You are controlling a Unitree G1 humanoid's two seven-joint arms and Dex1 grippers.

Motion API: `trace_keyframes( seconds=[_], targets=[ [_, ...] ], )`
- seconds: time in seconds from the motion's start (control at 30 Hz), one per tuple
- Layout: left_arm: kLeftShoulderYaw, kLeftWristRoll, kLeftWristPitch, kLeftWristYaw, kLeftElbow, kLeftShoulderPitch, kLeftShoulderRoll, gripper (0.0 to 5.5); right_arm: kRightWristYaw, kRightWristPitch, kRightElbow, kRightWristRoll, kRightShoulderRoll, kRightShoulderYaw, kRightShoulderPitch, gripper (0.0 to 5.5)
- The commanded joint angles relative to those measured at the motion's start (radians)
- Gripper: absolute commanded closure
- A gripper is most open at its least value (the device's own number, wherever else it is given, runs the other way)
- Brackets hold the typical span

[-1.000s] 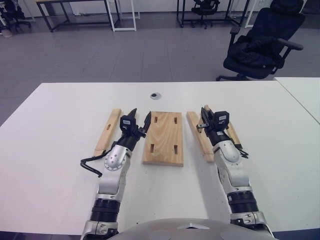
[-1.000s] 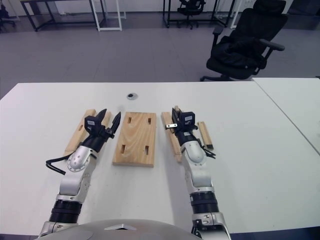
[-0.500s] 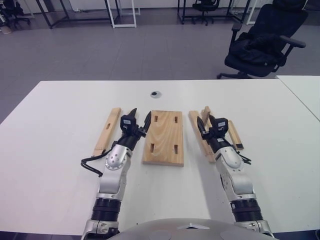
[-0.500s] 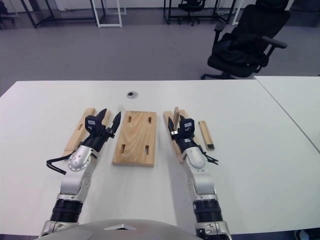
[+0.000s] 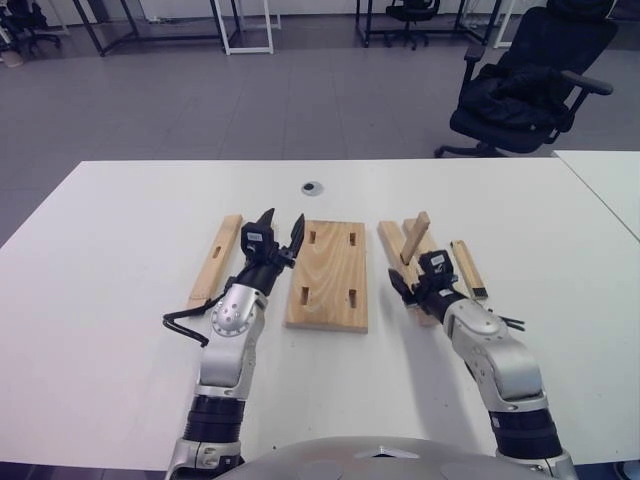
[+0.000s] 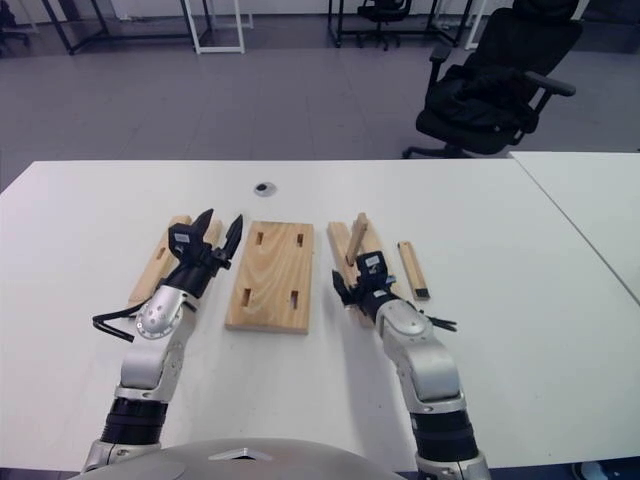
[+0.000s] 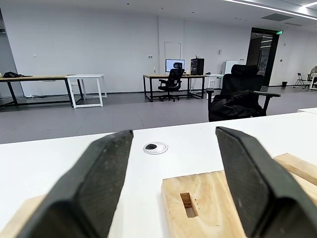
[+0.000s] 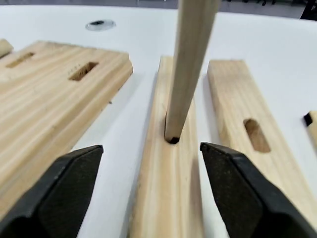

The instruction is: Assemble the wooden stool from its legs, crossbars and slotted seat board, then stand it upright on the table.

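Note:
The slotted seat board lies flat in the middle of the white table. Two wooden legs lie to its left. To its right lie two legs side by side, one showing its slot. A thin crossbar stands tilted, its lower end resting on the nearer leg. Another crossbar with a dark end lies flat farther right. My left gripper hangs open between the left legs and the board. My right gripper is open just in front of the tilted crossbar's foot, not touching it.
A round cable grommet sits in the table behind the board. A second table stands at the right. Beyond the table's far edge a black office chair stands on the floor.
My right gripper has drawn back toward me and dropped low over the right legs. The thin crossbar has been lowered onto the nearer leg and let go and now stands tilted. The left gripper barely moved.

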Motion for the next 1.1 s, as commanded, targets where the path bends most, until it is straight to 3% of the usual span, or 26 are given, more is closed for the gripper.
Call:
trace_keyframes(
  seconds=[0.03, 0.33, 0.53, 0.8, 1.03, 1.1],
  targets=[
    [-0.005, 0.002, 0.024, 0.005, -0.025, -0.004, 0.002, 2.43, -0.019, 0.03, 0.047, -0.017, 0.002, 0.001, 0.029, 1.82],
    [-0.004, 0.002, 0.038, 0.004, -0.028, -0.01, 0.004, 2.43, -0.018, 0.04, 0.043, -0.037, -0.008, 0.019, 0.03, 3.39],
    [0.013, -0.031, 0.071, 0.007, -0.011, -0.048, -0.012, 2.43, -0.003, -0.038, 0.032, -0.037, -0.008, 0.008, -0.014, 3.41],
    [0.154, -0.75, 0.54, -0.088, -0.068, -0.2, -0.149, 2.43, 0.242, -0.288, -0.044, -0.039, -0.135, 0.083, -0.181, 3.41],
    [0.214, -0.917, 0.612, -0.018, -0.094, -0.218, -0.141, 2.43, 0.368, -0.445, -0.096, -0.055, -0.21, 0.138, -0.115, 3.41],
    [0.212, -0.93, 0.614, -0.005, -0.099, -0.217, -0.138, 2.75, 0.379, -0.47, -0.092, -0.056, -0.219, 0.14, -0.101, 3.41]
  ],
)
